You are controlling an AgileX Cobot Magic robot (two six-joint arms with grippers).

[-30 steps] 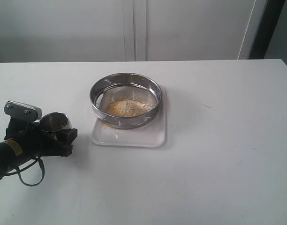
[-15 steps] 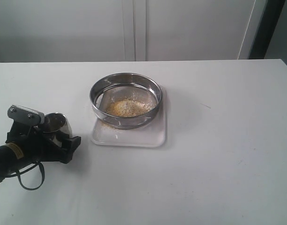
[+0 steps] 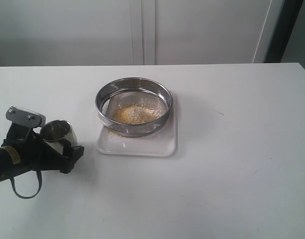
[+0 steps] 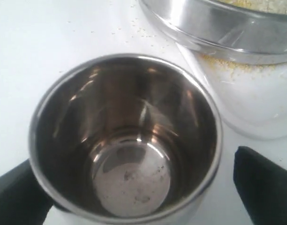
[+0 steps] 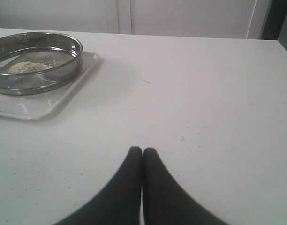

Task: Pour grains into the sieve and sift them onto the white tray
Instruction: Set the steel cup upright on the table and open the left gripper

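Two grippers show, and we find them in opposite states. Our left gripper (image 4: 134,176) has its jaws spread wide on either side of a small steel cup (image 3: 57,130), at the left of the bench (image 3: 232,174) in the exterior view. In the left wrist view one black finger (image 4: 265,187) is plainly clear of the cup's wall. The other is partly hidden behind the rim, so we cannot tell whether it touches. The cup is all but empty, with only a few specks on its bottom. Our right gripper (image 5: 142,157) is closed, its two fingers pressed together with nothing between them, raised above the bench and well apart from everything else. The sieve (image 3: 134,102) sits on the white tray (image 3: 142,147) near the middle of the bench, covering the tray's far part and leaving a near strip uncovered. Most of the grains (image 3: 135,114) lie in a low heap on the mesh, off-white in the middle with golden-yellow at the edges. We also see fine golden granules on the tray by the sieve's near-left edge, and a few strays scattered on the bench between cup and tray.
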